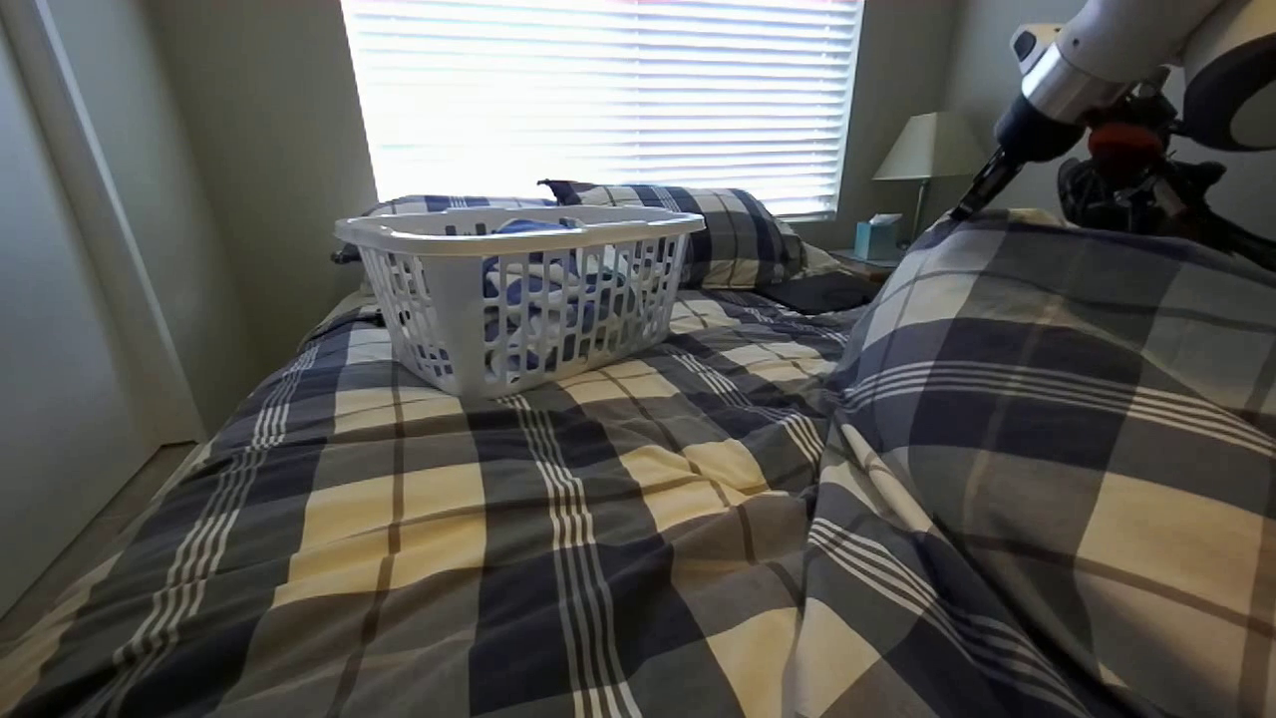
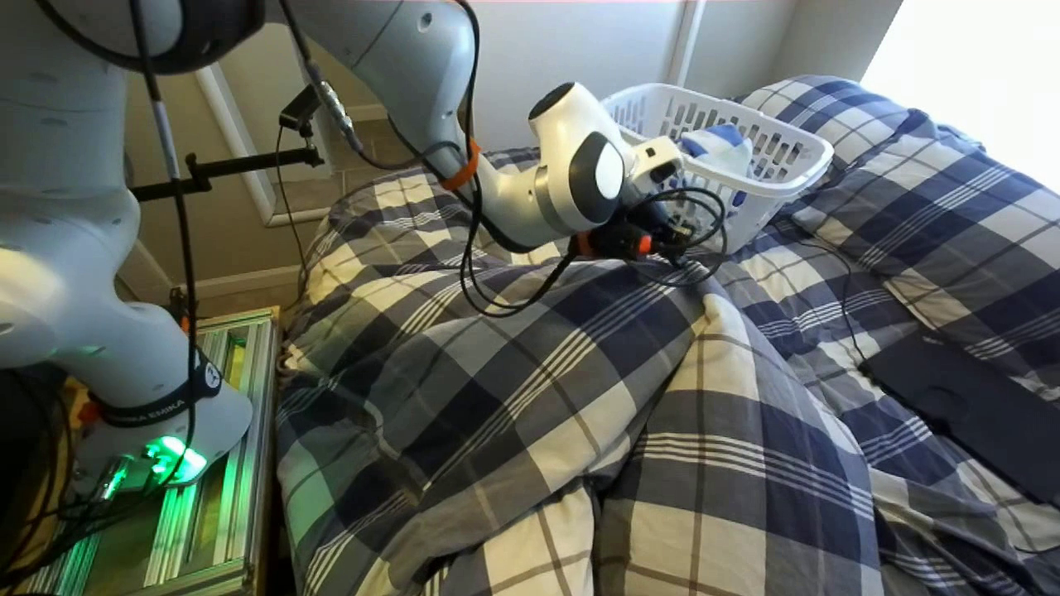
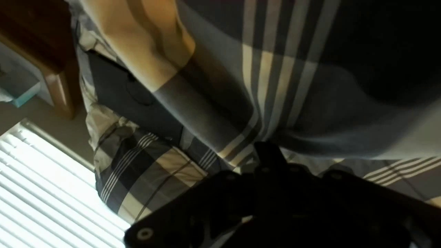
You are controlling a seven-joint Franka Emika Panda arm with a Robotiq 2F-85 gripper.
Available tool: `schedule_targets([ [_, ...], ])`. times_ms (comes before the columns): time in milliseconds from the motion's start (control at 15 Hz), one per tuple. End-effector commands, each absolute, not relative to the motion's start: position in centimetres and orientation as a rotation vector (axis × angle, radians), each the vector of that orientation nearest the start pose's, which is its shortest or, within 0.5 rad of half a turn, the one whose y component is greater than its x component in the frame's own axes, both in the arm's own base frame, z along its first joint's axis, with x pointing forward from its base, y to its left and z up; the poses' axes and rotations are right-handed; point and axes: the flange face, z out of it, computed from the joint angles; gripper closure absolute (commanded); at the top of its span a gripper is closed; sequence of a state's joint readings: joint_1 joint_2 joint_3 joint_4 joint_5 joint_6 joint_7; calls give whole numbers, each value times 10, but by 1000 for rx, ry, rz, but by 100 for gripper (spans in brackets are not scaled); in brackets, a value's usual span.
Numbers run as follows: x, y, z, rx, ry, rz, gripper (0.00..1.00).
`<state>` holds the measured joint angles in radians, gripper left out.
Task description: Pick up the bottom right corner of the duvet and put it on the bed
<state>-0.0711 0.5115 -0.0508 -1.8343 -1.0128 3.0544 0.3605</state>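
A white laundry basket (image 1: pixel 444 319) is set upright on the bed (image 1: pixel 389 519), with blue-and-white cloth (image 2: pixel 719 147) held inside it. Well to the right of the basket, as seen in an exterior view, the duvet (image 1: pixel 1037 399) is raised into a large mound, higher than the part of the bed on which the basket is stood. At the top of that mound, plaid fabric of the duvet is pinched by the gripper (image 1: pixel 963 211), whose fingers (image 3: pixel 267 155) are closed on it; in the wrist view, white stripes are drawn together at the fingertips. Which part of the duvet is pinched cannot be told for certain. From there the duvet is draped in deep folds down to the bed, on the right and near sides of the basket. The robot arm (image 2: pixel 418 74) is extended toward the basket, part of which is hidden by the wrist in an exterior view. Just beyond the basket, plaid pillows (image 1: pixel 723 229) are piled beneath a window (image 1: pixel 598 90) fitted with blinds (image 1: pixel 748 120). Past the basket and to its right, a flat black object (image 1: pixel 822 291) is laid on the bed; farther still from the basket, a tissue box (image 1: pixel 876 241) and a lamp (image 1: pixel 927 150) are placed.
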Motion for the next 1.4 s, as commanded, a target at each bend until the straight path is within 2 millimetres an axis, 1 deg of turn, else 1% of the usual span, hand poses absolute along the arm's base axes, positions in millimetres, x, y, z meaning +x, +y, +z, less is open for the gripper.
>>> schedule_targets([
  [0, 661, -17, 263, -3246, -809, -857, 71],
  [67, 661, -22, 260, -3298, -813, -787, 66],
  [133, 660, -27, 261, -3349, -836, -741, 60],
  [200, 653, -30, 267, -3398, -846, -693, 52],
  [267, 647, -34, 274, -3445, -850, -640, 46],
  [333, 640, -40, 285, -3498, -853, -608, 38],
  [467, 615, -42, 307, -3545, -865, -480, 24],
  [533, 599, -40, 317, -3519, -885, -446, 17],
  [600, 586, -36, 325, -3434, -911, -457, 11],
  [667, 577, -34, 333, -3368, -874, -515, 3],
  [733, 564, -33, 340, -3328, -822, -554, 1],
  [867, 537, -33, 349, -3255, -722, -623, 0],
  [933, 523, -31, 348, -3220, -666, -653, 0],
  [1000, 508, -35, 349, -3199, -582, -677, 0],
  [1067, 494, -37, 347, -3198, -522, -659, 0],
  [1200, 464, -52, 335, -3222, -397, -617, 0],
  [1267, 446, -61, 323, -3227, -334, -576, 0],
  [1333, 429, -77, 314, -3272, -248, -547, 0],
])
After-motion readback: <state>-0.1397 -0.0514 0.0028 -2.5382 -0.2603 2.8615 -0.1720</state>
